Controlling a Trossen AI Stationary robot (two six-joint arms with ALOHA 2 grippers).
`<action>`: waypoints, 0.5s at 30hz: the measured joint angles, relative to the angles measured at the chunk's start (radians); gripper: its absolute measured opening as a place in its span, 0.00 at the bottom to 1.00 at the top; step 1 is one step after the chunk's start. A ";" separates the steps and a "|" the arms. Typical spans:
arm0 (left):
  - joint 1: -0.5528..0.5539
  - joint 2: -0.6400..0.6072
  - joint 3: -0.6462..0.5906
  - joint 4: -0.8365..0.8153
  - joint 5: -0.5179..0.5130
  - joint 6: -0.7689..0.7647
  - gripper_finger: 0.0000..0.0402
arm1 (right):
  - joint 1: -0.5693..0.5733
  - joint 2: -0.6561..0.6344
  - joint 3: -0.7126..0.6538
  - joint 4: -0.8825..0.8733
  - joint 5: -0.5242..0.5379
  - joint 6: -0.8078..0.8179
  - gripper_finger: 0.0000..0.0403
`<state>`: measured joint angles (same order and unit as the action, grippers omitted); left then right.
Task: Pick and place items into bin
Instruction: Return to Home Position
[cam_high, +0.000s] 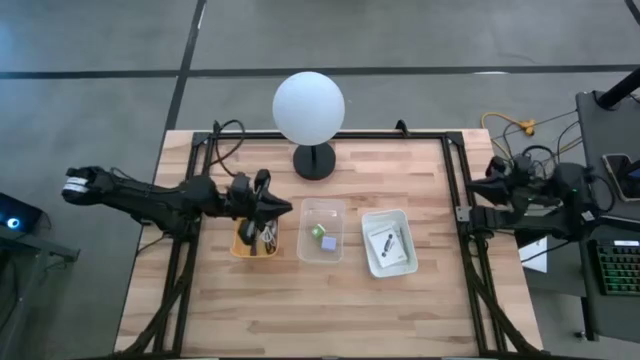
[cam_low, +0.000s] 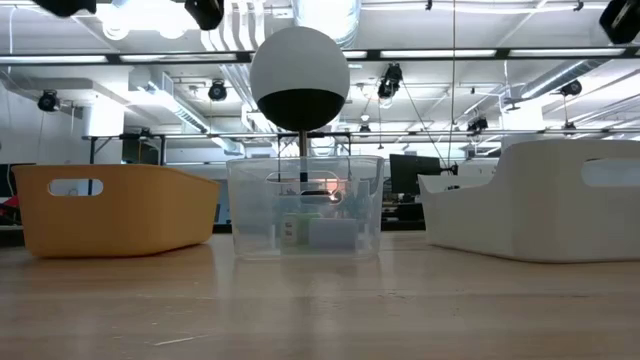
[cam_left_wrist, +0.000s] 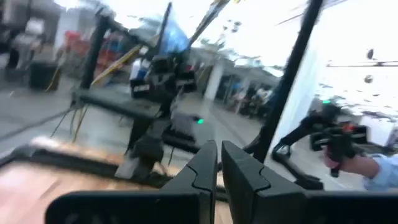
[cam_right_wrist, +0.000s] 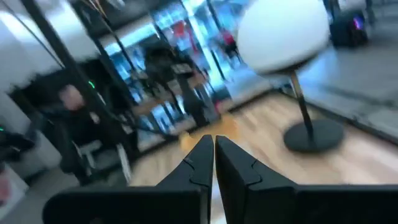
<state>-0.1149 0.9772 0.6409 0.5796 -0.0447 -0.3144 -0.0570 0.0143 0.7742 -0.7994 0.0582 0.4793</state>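
Observation:
My left gripper (cam_high: 268, 207) is raised over the far rim of the orange bin (cam_high: 254, 240), its fingers shut (cam_left_wrist: 219, 167) on nothing. White coiled cables (cam_high: 264, 238) lie in that bin. The clear bin (cam_high: 322, 231) at the table's middle holds a green cube (cam_high: 317, 231) and a light purple cube (cam_high: 329, 243). Flat white printed packets (cam_high: 387, 240) lie in the white bin (cam_high: 372, 262). My right gripper (cam_high: 494, 190) moves above the table's right side, shut (cam_right_wrist: 213, 155) and empty. The purple strap-like stick is out of view.
The white globe lamp (cam_high: 309, 108) stands on its black base (cam_high: 315, 161) near the far edge, just behind the clear bin. In the low view the orange bin (cam_low: 110, 208), clear bin (cam_low: 305, 205) and white bin (cam_low: 540, 198) stand in a row. Bare wood (cam_high: 330, 310) lies along the near side.

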 joint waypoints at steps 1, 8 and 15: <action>0.018 -0.009 -0.021 0.033 0.027 0.009 0.02 | 0.000 -0.015 -0.012 0.030 -0.006 -0.005 0.02; 0.158 -0.093 -0.255 0.221 0.189 0.006 0.02 | 0.000 0.029 -0.128 0.187 -0.232 -0.106 0.02; 0.230 -0.249 -0.481 0.363 0.223 -0.030 0.02 | 0.000 -0.015 -0.341 0.490 -0.247 -0.170 0.02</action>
<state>0.1150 0.7280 0.1600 0.9428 0.1780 -0.3447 -0.0573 -0.0002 0.4333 -0.3099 -0.1885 0.3098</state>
